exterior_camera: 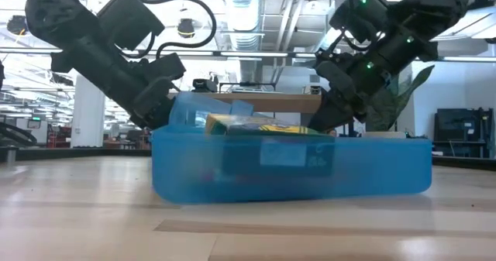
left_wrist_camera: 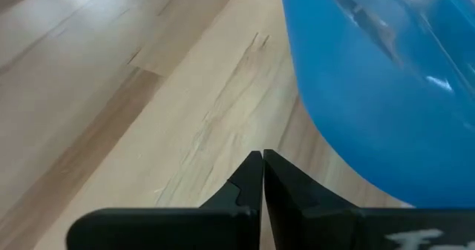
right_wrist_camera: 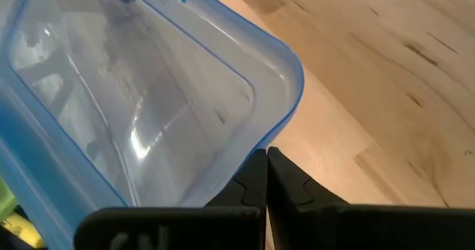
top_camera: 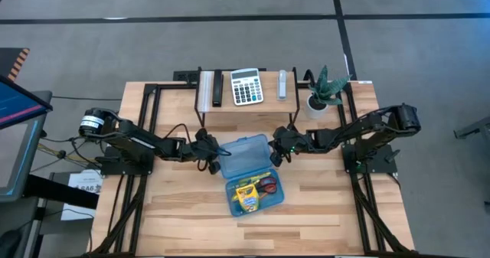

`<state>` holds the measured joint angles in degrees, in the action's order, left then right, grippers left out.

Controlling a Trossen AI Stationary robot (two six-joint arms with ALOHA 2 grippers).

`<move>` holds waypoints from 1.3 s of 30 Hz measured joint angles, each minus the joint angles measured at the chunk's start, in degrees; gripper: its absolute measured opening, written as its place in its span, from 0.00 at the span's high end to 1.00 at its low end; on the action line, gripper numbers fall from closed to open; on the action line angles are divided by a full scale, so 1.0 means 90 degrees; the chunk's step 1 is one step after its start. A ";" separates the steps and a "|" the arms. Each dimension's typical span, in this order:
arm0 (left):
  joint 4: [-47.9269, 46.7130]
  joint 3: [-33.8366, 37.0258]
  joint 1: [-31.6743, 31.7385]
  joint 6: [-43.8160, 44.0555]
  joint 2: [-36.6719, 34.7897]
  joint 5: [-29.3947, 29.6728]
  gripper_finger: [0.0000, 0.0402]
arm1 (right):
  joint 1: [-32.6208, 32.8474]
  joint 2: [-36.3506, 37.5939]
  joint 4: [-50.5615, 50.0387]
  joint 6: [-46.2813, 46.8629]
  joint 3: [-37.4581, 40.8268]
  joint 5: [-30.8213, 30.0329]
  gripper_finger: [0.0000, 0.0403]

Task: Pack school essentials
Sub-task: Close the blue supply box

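A blue see-through box (top_camera: 255,194) rests on the table with its lid (top_camera: 243,155) swung open toward the far side. In it lie the yellow-green crayon box (top_camera: 246,197) and the red-handled scissors (top_camera: 268,185). The low view shows the crayon box (exterior_camera: 256,125) rising above the box's front wall (exterior_camera: 291,168). My left gripper (top_camera: 213,160) is shut at the lid's left side, and my right gripper (top_camera: 277,155) is shut at its right side. Long yellow pencils or pens show beside the crayon box; the sticky-note pad does not show. My left gripper (left_wrist_camera: 262,159) stands shut next to the lid's rounded edge (left_wrist_camera: 312,139), low over the wood; whether it touches the lid I cannot tell. My right gripper (right_wrist_camera: 266,158) has its shut fingertips right at the lid's rim near a corner (right_wrist_camera: 286,124), coming from the table's right; they grip the rim.
A raised shelf (top_camera: 272,105) at the far edge carries the grey-white calculator (top_camera: 246,86), a black bar (top_camera: 217,88) and a small white item (top_camera: 282,83). The potted plant (top_camera: 321,91) stands to its right. Bare wood (top_camera: 184,212) lies near and left of the box.
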<state>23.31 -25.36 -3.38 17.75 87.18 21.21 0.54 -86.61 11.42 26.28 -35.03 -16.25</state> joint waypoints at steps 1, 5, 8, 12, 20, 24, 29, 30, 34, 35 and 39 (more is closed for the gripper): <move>0.0005 0.0000 0.0000 -0.0011 0.0000 0.0005 1.00 | 0.0000 0.0000 -0.0062 0.0001 -0.0011 -0.0002 0.96; 0.0039 0.0000 0.0002 -0.0020 0.0002 0.0009 1.00 | 0.0022 0.0002 -0.0153 0.0002 -0.0029 -0.0058 0.96; 0.0037 0.0000 -0.0001 -0.0053 0.0002 0.0013 1.00 | 0.0024 0.0002 -0.0155 0.0004 -0.0029 -0.0058 0.96; 0.0034 0.0000 -0.0005 -0.0091 0.0002 0.0021 1.00 | 0.0031 0.0147 -0.0236 -0.0014 -0.0029 -0.0053 0.96; -0.0007 0.0000 -0.0007 -0.0216 0.0002 0.0012 1.00 | 0.0330 0.0944 -0.0495 -0.0097 -0.0029 -0.0258 0.96; -0.0015 0.0000 -0.0007 -0.0253 0.0002 -0.0002 1.00 | 0.0742 0.1244 -0.0563 -0.0141 -0.0029 -0.0447 0.96; 0.0174 -0.0035 0.0000 -0.0312 -0.0112 -0.0038 1.00 | 0.1488 0.1350 -0.0285 -0.0150 -0.0066 -0.0338 0.96; 0.0138 -0.0028 -0.0002 -0.0345 -0.0174 -0.0067 1.00 | 0.1653 0.1339 -0.0268 -0.0148 -0.0055 -0.0338 0.96; 0.0128 -0.0027 -0.0011 -0.0375 -0.0505 -0.0137 1.00 | 0.2274 0.1087 0.0246 -0.0146 -0.0046 -0.0376 0.96; 0.0126 -0.0027 -0.0029 -0.0375 -0.0595 -0.0141 1.00 | 0.2398 0.1012 0.0380 -0.0146 -0.0047 -0.0376 0.96; 0.0097 -0.0027 -0.0138 -0.0419 -0.0863 -0.0136 1.00 | 0.2745 0.0777 0.0253 -0.0085 -0.0038 -0.0641 0.96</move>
<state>24.18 -25.61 -4.62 13.98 79.41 19.99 25.24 -79.62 13.70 25.52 -35.38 -22.02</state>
